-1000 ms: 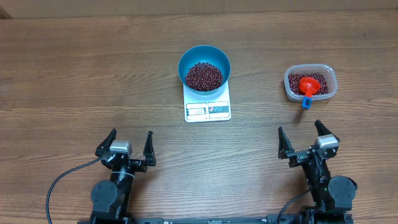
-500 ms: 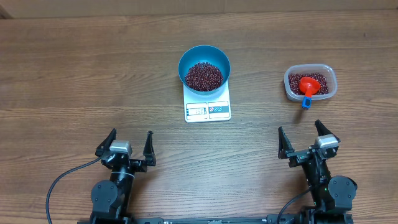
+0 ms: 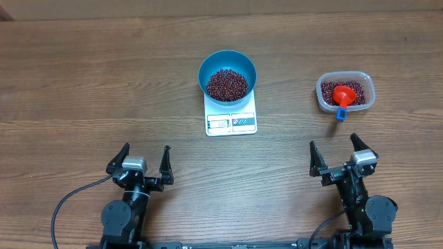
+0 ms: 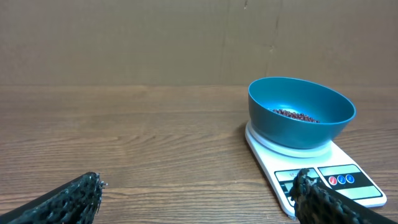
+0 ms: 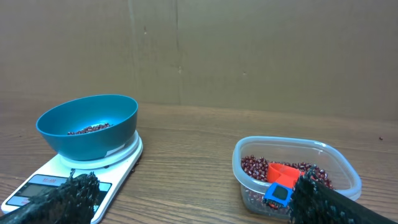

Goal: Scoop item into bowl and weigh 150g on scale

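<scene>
The blue bowl (image 3: 228, 76) stands on the white scale (image 3: 231, 122) at the table's middle, with a heap of red-brown beans (image 3: 227, 84) inside. Both wrist views show the bowl (image 4: 301, 112) (image 5: 87, 126) on the scale (image 4: 323, 180) (image 5: 59, 177). More beans (image 3: 344, 94) fill a clear tub (image 3: 345, 91) at the right, with a red scoop (image 3: 342, 98) lying in them. My left gripper (image 3: 144, 160) rests open near the front left, empty. My right gripper (image 3: 340, 155) rests open near the front right, below the tub (image 5: 296, 174), also empty.
A brown cardboard wall (image 4: 186, 37) backs the wooden table (image 3: 104, 83). A black cable (image 3: 69, 200) loops beside the left arm's base.
</scene>
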